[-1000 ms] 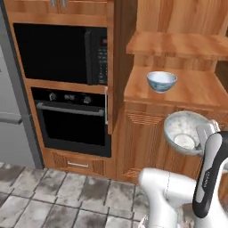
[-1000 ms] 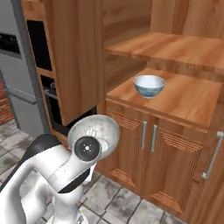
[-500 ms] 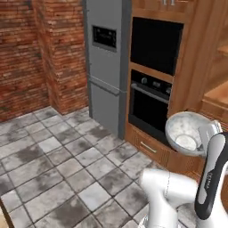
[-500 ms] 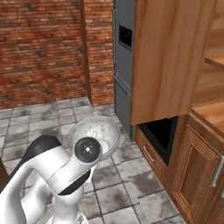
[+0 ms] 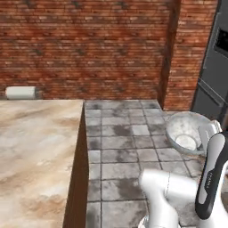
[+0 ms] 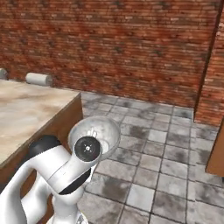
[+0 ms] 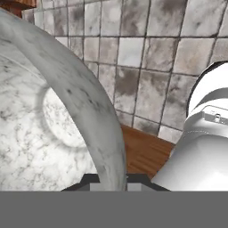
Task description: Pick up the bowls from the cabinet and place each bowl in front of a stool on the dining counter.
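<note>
A speckled grey-white bowl (image 5: 188, 132) is held up in the air by the robot's hand (image 7: 108, 178), whose two dark fingertips are clamped tight on the bowl's rim, one on each side of the wall. The bowl hangs over the grey stone-tile floor (image 5: 124, 133), tilted so its hollow faces partly sideways. From the left base camera it shows near the top of the white arm (image 5: 213, 176), to the right of the tabletop (image 5: 35, 151) and apart from it. From the right base camera the same bowl sits just behind the arm's round dark joint, beside the tabletop's far right corner. The tabletop is mottled beige-brown marble with a wood-plank side (image 5: 79, 169). At its far edge, a pale cream roll cushion of a stool (image 5: 20, 92) peeks above the surface. A red brick wall (image 5: 89, 49) runs behind the tabletop, and a dark grey fridge (image 5: 214, 67) stands past the wall's corner, well away from the tabletop.
</note>
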